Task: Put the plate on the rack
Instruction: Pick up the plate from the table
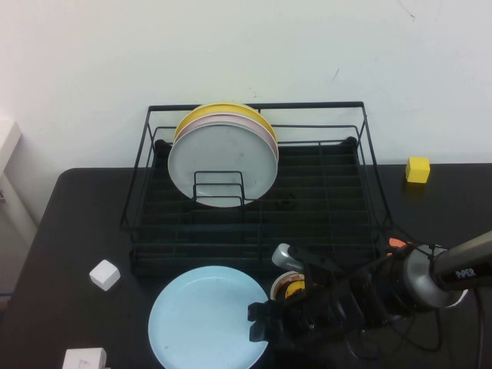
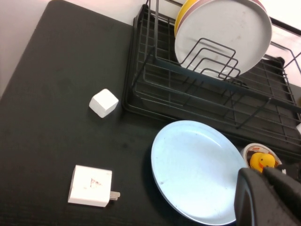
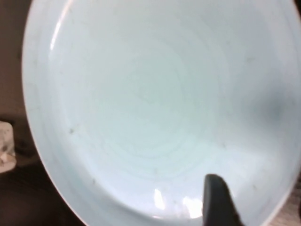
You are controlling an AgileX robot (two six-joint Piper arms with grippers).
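One black table (image 1: 61, 231) carries one rack (image 1: 254, 223), long axis running 9 to 3 o'clock. Three plates stand upright in its dividers: grey-white plate (image 1: 223, 165) in front, pink plate (image 1: 265, 132) next, yellow plate (image 1: 219, 111) behind. One light blue plate (image 1: 201, 319) lies flat, face up, at 6 o'clock of the rack. The right gripper (image 1: 260, 323) sits at the plate's 3 o'clock rim; its fingers are partly open. The left gripper is out of view. One white cube (image 1: 104, 274) lies at the plate's 10 o'clock.
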